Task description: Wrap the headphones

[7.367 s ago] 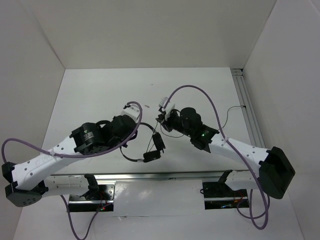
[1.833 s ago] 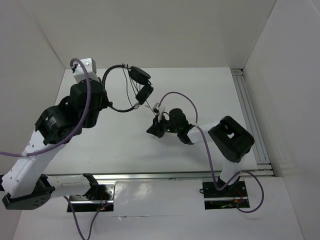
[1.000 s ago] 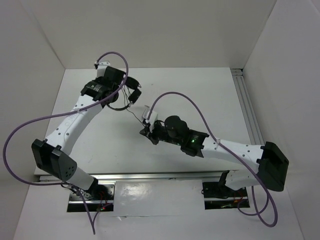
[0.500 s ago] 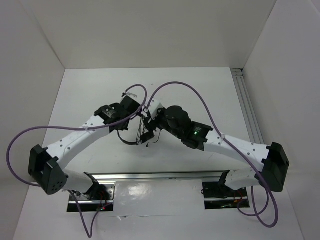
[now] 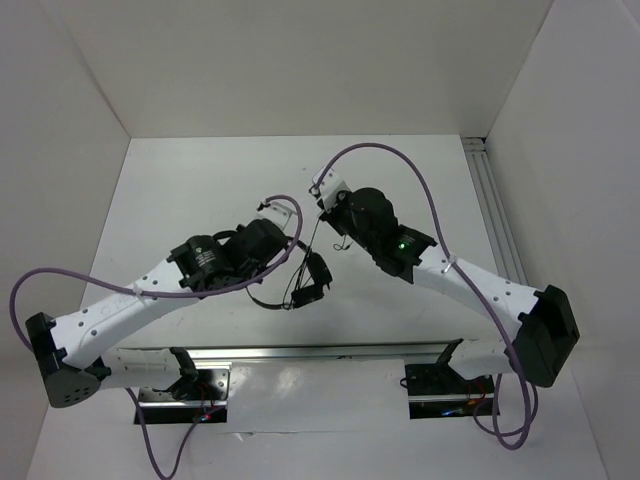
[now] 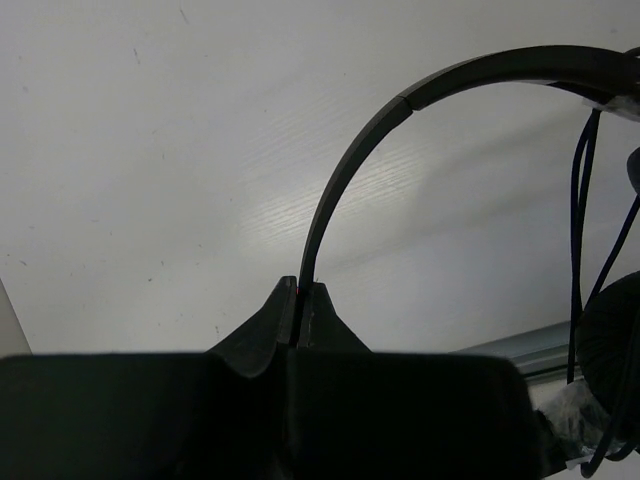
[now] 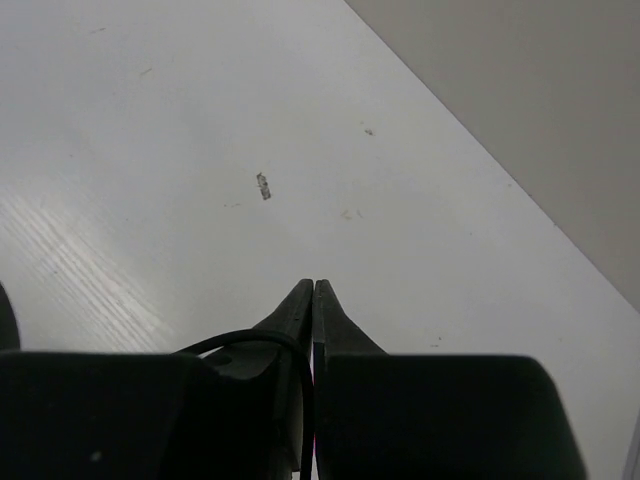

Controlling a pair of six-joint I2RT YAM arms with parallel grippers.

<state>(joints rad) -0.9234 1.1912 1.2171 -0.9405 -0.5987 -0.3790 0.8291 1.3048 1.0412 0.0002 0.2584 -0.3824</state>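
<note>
The black headphones [image 5: 310,280] hang in the air near the table's front middle, ear cups [image 5: 318,269] close together. My left gripper [image 6: 300,292] is shut on the thin curved headband [image 6: 345,170], which arches up and right to an ear cup [image 6: 612,340] at the right edge, with cord strands [image 6: 578,230] running down beside it. My right gripper [image 7: 313,288] is shut on the thin black cord [image 7: 250,340], which loops over the left finger and passes between the jaws. In the top view the cord [image 5: 314,243] runs taut from the right gripper [image 5: 324,207] down to the ear cups.
The white table [image 5: 200,190] is walled on the left, back and right. A metal rail [image 5: 500,230] runs along the right edge and another along the front [image 5: 330,352]. Thick purple cables [image 5: 400,160] arc above both arms.
The left arm has swung from the far left back toward the front middle with the headphones. The right gripper has moved up and right, pulling the cord taut.
</note>
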